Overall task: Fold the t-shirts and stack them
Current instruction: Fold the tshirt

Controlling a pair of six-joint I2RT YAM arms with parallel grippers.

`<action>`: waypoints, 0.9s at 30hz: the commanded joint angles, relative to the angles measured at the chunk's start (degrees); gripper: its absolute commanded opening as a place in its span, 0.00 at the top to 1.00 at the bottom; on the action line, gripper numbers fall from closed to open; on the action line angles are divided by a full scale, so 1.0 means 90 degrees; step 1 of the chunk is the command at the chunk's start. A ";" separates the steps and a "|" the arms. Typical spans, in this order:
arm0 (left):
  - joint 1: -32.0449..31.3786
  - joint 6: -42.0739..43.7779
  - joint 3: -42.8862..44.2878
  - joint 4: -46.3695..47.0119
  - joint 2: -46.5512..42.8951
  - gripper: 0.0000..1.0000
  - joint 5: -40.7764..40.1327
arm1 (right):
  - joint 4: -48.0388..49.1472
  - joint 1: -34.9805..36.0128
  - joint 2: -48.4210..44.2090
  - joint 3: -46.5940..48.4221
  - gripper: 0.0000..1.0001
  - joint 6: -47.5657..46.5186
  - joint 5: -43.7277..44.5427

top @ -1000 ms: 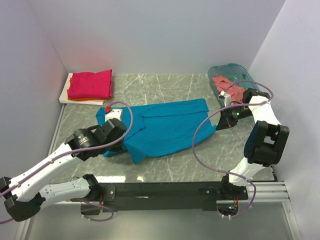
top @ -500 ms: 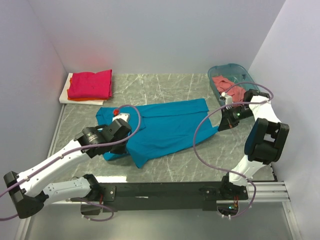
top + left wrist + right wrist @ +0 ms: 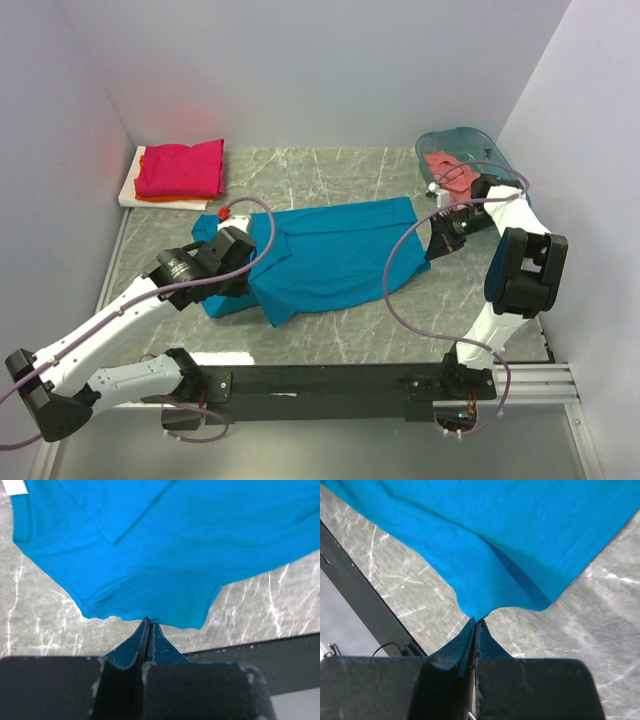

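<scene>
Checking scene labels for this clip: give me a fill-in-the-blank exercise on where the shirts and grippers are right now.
1. The left gripper and right gripper are both ____ on the teal-blue t-shirt.
2. On the white board, the orange t-shirt lies ____ the magenta-red t-shirt.
3. The salmon-pink t-shirt sits in the teal basket at the far ____.
Missing: shut; under; right.

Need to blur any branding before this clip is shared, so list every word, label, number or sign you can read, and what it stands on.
No text can be read in any view.
White tag on the teal-blue t-shirt, at the corner of the left wrist view: cut off by the frame, no print legible.
Magenta-red t-shirt: plain, no marking visible.
</scene>
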 commanded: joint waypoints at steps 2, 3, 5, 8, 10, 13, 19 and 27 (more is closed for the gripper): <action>0.0349 0.0394 0.0267 0.0402 0.0066 1.00 -0.0125 | 0.0181 0.0153 0.0122 0.0415 1.00 0.0275 -0.0126; 0.0418 0.0520 0.0296 0.0548 0.0106 0.99 -0.0105 | 0.0220 0.0182 0.0142 0.0463 1.00 0.0314 -0.0116; 0.0739 0.0715 0.0374 0.0763 0.0213 0.99 -0.0066 | 0.0278 0.0221 0.0249 0.0580 1.00 0.0421 -0.0145; 0.1062 0.0998 0.0413 0.1007 0.0321 0.99 0.0080 | 0.0298 0.0241 0.0366 0.0756 1.00 0.0539 -0.0165; 0.1394 0.1126 0.0433 0.1192 0.0399 0.99 0.0149 | 0.0308 0.0270 0.0474 0.0844 1.00 0.0578 -0.0155; 0.1793 0.1321 0.0462 0.1398 0.0419 1.00 0.0315 | 0.0327 0.0280 0.0591 0.0991 1.00 0.0656 -0.0135; 0.2458 0.1624 0.0618 0.1857 0.0594 1.00 0.0705 | 0.0366 0.0329 0.0757 0.1157 1.00 0.0754 -0.0106; 0.3123 0.1859 0.0696 0.2345 0.1033 1.00 0.1096 | 0.0464 0.0358 0.0845 0.1196 1.00 0.0842 0.0001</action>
